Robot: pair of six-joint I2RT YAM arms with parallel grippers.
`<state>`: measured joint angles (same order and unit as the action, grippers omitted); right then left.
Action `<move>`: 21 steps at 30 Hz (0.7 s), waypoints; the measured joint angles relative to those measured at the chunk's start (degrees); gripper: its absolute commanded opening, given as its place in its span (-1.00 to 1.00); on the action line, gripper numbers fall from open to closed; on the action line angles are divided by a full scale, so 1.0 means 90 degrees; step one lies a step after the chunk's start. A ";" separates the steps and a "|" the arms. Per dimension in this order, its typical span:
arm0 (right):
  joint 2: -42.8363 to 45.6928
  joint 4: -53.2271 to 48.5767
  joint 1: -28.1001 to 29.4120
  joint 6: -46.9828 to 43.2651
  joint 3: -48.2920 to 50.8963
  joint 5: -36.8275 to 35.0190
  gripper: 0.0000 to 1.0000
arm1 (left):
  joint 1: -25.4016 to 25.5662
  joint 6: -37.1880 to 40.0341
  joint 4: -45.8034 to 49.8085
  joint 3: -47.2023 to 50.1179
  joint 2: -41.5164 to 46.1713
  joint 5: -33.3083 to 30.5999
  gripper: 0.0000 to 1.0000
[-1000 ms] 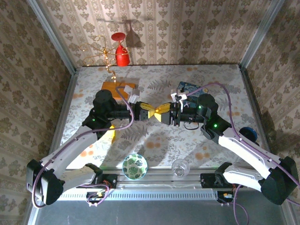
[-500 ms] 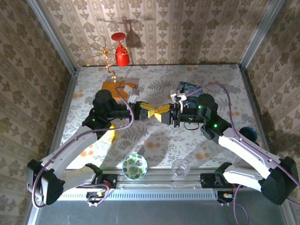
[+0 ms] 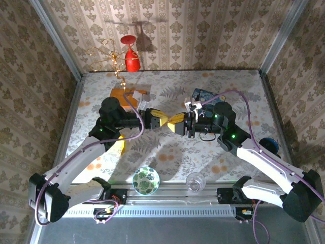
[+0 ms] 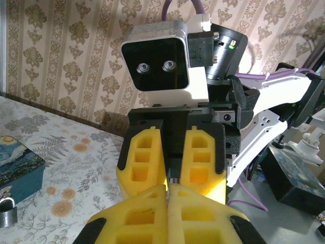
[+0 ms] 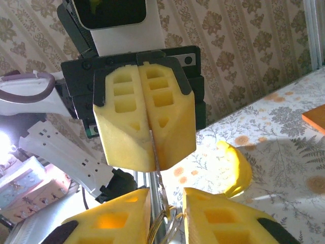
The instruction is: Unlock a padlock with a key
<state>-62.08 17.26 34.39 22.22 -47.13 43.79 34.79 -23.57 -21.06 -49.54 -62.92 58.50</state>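
At the near edge of the floral table (image 3: 167,152) stand a green-patterned bowl (image 3: 146,180) and a clear glass (image 3: 194,181). Further in, above mid-table, the left gripper (image 3: 164,121) and the right gripper (image 3: 170,123) meet tip to tip. The left gripper's yellow fingers are pressed together and clamped on the key (image 5: 154,162). Its thin metal shaft sticks out of their seam towards the right gripper. The right gripper's fingers stand a little apart, with the key ring (image 5: 163,219) in the gap. Whether the pads actually pinch the ring I cannot tell, since it runs out of view at the bottom of the right wrist view. Beyond the grippers, on the right half of the table, the padlock (image 4: 7,212) lies on the cloth just beside the blue painted tin (image 4: 18,170), apart from both grippers. An orange flat piece (image 3: 123,94) lies at the far left of the table, and a red object (image 3: 131,57) sits by the back wall.
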 measured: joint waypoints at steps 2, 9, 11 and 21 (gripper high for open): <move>0.0000 0.0002 0.0000 -0.0002 0.0000 0.0000 -0.72 | 0.0000 -0.0022 -0.0010 0.0000 0.0000 0.0000 -1.00; 0.0000 0.0012 0.0000 0.0019 0.0000 -0.0046 -1.00 | -0.0010 -0.0051 -0.0032 0.0005 0.0000 -0.0027 -1.00; 0.0005 0.0012 0.0000 0.0024 0.0000 -0.0078 -1.00 | -0.0039 -0.0097 -0.0049 0.0012 0.0000 -0.0046 -0.88; 0.0204 -0.0617 -0.0068 0.0005 0.0032 -0.0984 -1.00 | -0.0301 -0.0595 -0.0452 0.0085 0.0002 -0.0568 1.00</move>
<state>-60.25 11.70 33.78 22.26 -46.85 34.94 32.08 -28.93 -25.12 -48.77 -62.89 53.39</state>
